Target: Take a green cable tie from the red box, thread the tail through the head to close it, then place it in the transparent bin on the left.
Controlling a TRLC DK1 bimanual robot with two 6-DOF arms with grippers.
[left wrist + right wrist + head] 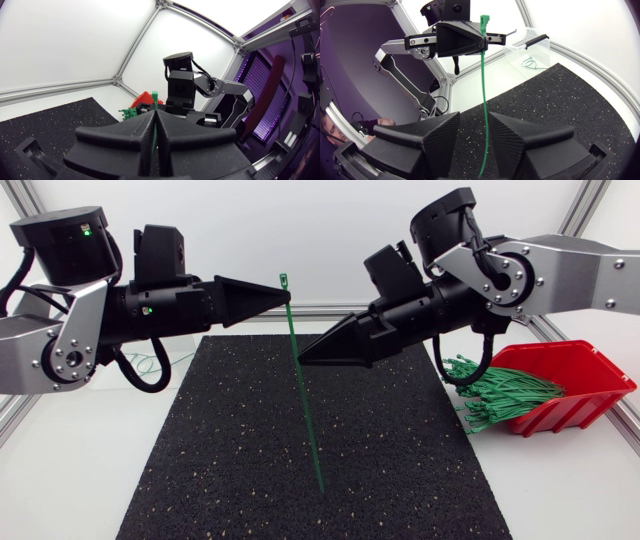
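Your left claw (284, 293) is clamped on the green cable tie (306, 400) just under its head, so the tail hangs free. Your right claw (301, 358) stands open around the strap, likely to let it go.

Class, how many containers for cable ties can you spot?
2. The red box sits right of the mat; the transparent bin lies beyond the left gripper, shown only in the right wrist view.
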